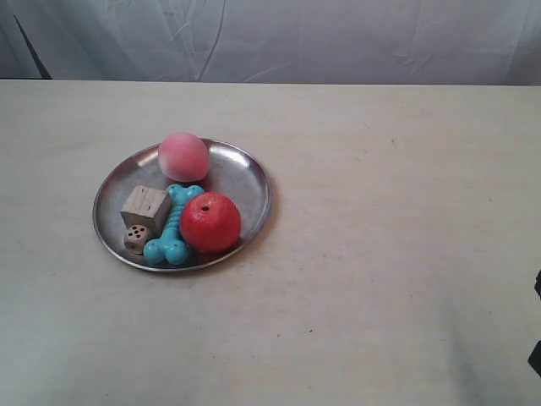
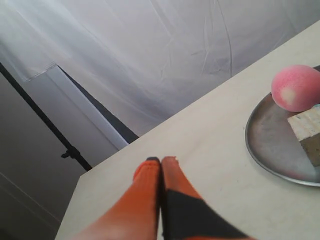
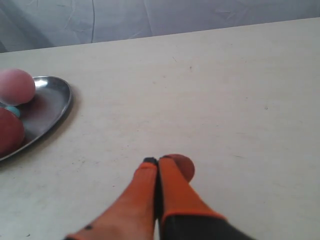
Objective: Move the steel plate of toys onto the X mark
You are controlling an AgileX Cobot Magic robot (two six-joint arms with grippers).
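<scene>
The steel plate [image 1: 237,173] lies left of centre on the pale beige table. It holds a pink ball [image 1: 183,156], a red apple-like ball [image 1: 210,222], a turquoise bone [image 1: 173,227], a wooden cube [image 1: 145,207] and a small die [image 1: 136,238]. My left gripper [image 2: 161,160] is shut and empty above bare table, apart from the plate [image 2: 270,135]. My right gripper [image 3: 157,161] is also shut and empty, well away from the plate [image 3: 50,100]. A dark red round patch [image 3: 186,167] shows beside its tip. I see no X mark in any view.
A white cloth backdrop [image 1: 279,38] hangs behind the table's far edge. A dark part of an arm [image 1: 536,338] shows at the exterior view's right edge. The table corner [image 2: 82,175] and a dark stand [image 2: 70,152] lie beyond the left gripper.
</scene>
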